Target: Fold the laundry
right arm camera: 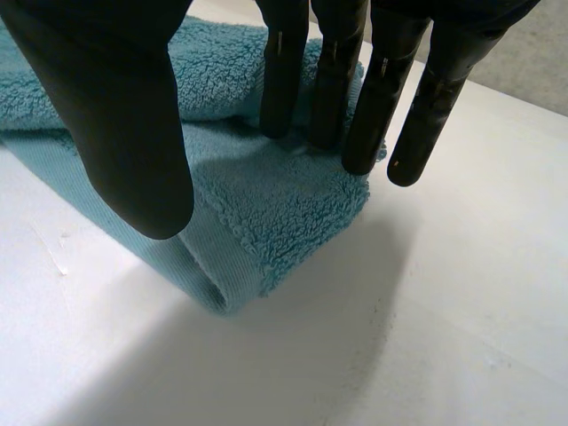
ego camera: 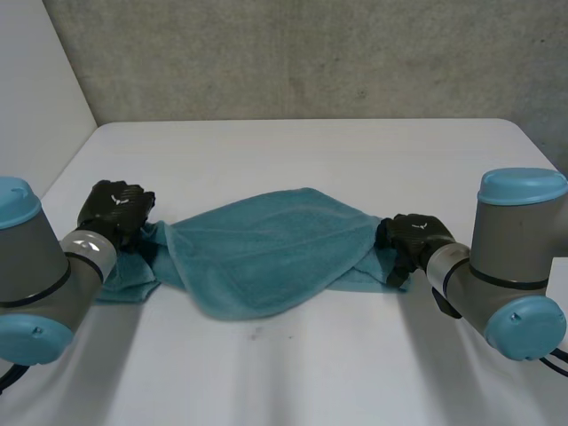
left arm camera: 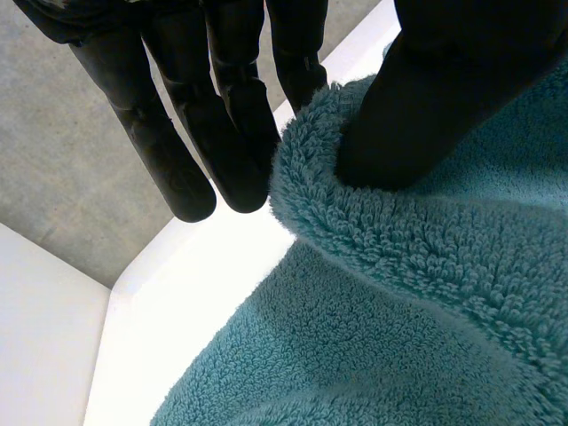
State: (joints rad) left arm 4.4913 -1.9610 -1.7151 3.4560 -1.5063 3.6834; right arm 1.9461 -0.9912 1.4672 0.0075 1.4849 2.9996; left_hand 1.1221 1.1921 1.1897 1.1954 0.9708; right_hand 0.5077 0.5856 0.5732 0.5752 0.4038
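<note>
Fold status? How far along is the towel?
Done: the towel looks folded over at least once; a doubled edge shows under the right hand. In hand: the left hand pinches one end's edge between thumb and fingers, and the right hand's straight fingers rest on the other end. Left: it lies lopsided and rumpled on the table, so the edges need squaring and it probably needs another fold.

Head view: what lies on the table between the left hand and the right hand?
In the head view, the teal towel fills that stretch, folded over itself, reaching from the left hand to the right hand.
</note>
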